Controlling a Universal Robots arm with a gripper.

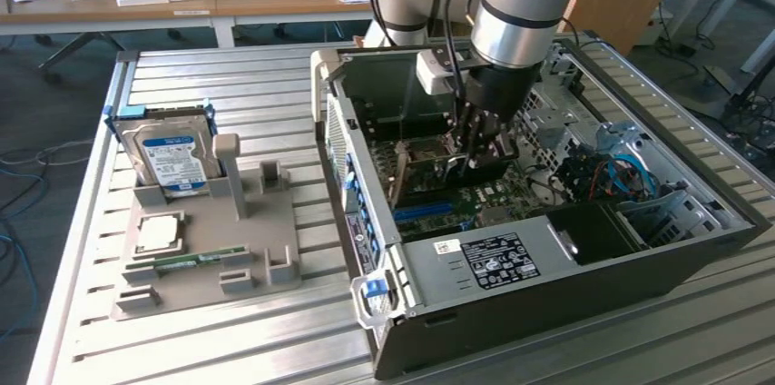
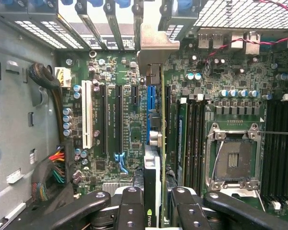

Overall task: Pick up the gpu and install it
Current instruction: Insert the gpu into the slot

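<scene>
Exterior view: the jaws hung inside the open computer case (image 1: 545, 290) on the counter (image 1: 242, 344), pinching the gpu (image 1: 438, 178) upright above the motherboard (image 1: 503, 194). Wrist view: the gpu (image 2: 152, 189) sat edge-on between the jaws, in line with the blue slot (image 2: 150, 103).

The gpu (image 2: 154, 165) stands inside the case (image 1: 678, 258), over the motherboard (image 2: 129, 96).

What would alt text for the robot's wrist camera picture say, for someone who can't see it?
The robot's tool clamps a graphics card, seen edge-on, over the long slots of a green circuit board inside a computer case. An empty processor socket and a bundle of coloured cables lie on opposite sides of the card.
</scene>
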